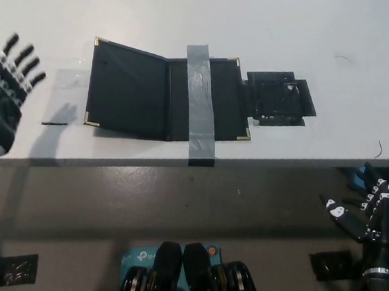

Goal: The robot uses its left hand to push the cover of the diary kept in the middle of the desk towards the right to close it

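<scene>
A black diary (165,95) with gold corners lies open in the middle of the white desk (192,16). A strip of grey tape (200,102) holds its right half down. The left cover (126,88) lies slightly raised. My black left hand (5,95) with white bands hovers above the desk's left edge, fingers spread and open, well left of the cover and apart from it. Below the desk's front edge at the lower right rests my black right hand (362,211), open and holding nothing.
A patch of black tape (279,98) lies just right of the diary. A clear tape patch (66,97) sits on the desk left of the cover. The desk's front edge (179,161) runs across the middle, with grey floor below.
</scene>
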Tool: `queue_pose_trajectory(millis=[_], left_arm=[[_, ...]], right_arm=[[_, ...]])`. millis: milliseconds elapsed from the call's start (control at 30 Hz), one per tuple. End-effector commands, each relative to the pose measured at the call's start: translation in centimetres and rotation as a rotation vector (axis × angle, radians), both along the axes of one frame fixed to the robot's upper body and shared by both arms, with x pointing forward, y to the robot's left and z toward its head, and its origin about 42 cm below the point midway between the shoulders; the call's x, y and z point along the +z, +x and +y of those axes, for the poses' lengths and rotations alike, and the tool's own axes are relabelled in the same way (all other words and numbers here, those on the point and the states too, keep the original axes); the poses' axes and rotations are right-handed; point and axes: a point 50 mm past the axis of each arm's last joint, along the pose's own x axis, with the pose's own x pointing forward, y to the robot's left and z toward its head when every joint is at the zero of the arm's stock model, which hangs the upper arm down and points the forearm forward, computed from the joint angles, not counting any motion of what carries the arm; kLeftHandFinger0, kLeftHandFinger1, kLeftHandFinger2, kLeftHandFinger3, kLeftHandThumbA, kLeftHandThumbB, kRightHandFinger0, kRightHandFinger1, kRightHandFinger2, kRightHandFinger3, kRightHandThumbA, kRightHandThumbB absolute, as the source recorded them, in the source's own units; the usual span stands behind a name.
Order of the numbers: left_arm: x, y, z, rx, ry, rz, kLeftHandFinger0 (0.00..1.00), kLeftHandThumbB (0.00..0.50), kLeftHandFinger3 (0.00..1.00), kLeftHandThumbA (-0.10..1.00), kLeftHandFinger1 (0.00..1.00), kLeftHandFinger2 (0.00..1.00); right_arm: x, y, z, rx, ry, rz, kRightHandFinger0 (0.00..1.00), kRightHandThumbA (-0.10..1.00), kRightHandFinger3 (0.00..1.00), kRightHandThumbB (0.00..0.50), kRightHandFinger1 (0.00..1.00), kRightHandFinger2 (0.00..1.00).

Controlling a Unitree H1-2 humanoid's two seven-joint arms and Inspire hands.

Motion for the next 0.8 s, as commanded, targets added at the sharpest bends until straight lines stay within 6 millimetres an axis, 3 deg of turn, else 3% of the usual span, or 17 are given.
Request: queue_pose_trajectory(millis=[0,33,67,167,233,367,467,567,633,767], left_arm=[[0.2,1.6,0.6,0.05,-0.014,0.026,1.0,0.212,1.0,1.0,1.0,1.0],[-0.5,1.8,0.6,0.052,-0.024,0.045,1.0,0.232,1.0,1.0,1.0,1.0],[-2.5,2.2,0.2,0.045,-0.061,0.111,1.0,0.269,1.0,1.0,1.0,1.0],[-5.3,2.3,-0.3,0.046,-0.108,0.18,1.0,0.236,1.0,1.0,1.0,1.0],[-6.4,2.7,-1.1,0.049,-0.164,0.208,1.0,0.246,1.0,1.0,1.0,1.0],[-6.9,2.9,-2.7,0.059,-0.206,0.226,1.0,0.279,1.0,1.0,1.0,1.0],[-6.7,3.7,-5.0,0.039,-0.238,0.229,1.0,0.233,1.0,1.0,1.0,1.0],[-6.7,3.9,-5.5,0.032,-0.248,0.234,1.0,0.233,1.0,1.0,1.0,1.0],[-6.7,4.6,-7.1,0.007,-0.272,0.243,1.0,0.26,1.0,1.0,1.0,1.0],[-7.1,5.2,-9.5,-0.043,-0.294,0.277,1.0,0.247,1.0,1.0,1.0,1.0]], right_arm=[[1.6,0.9,0.1,0.001,0.004,-0.077,0.51,0.89,0.88,0.076,0.7,0.81],[1.6,0.9,0.2,0.002,0.003,-0.079,0.51,0.89,0.87,0.079,0.7,0.81],[1.6,0.9,0.2,0.007,-0.017,-0.082,0.51,0.92,0.88,0.089,0.71,0.82],[1.5,0.8,0.3,0.006,0.012,-0.076,0.52,0.91,0.88,0.097,0.71,0.82],[1.7,0.8,0.2,0.004,-0.005,-0.077,0.52,0.91,0.88,0.091,0.71,0.82],[1.9,0.9,-0.1,0.006,-0.021,-0.077,0.53,0.92,0.88,0.105,0.7,0.81],[2.0,0.9,0.0,0.005,-0.018,-0.071,0.53,0.92,0.88,0.092,0.71,0.82],[1.9,0.9,0.0,0.007,-0.022,-0.07,0.53,0.92,0.88,0.083,0.71,0.82],[2.0,0.8,0.0,0.008,-0.019,-0.073,0.53,0.92,0.89,0.097,0.71,0.83],[2.3,0.9,-0.1,0.017,-0.033,-0.074,0.53,0.92,0.89,0.091,0.71,0.83]])
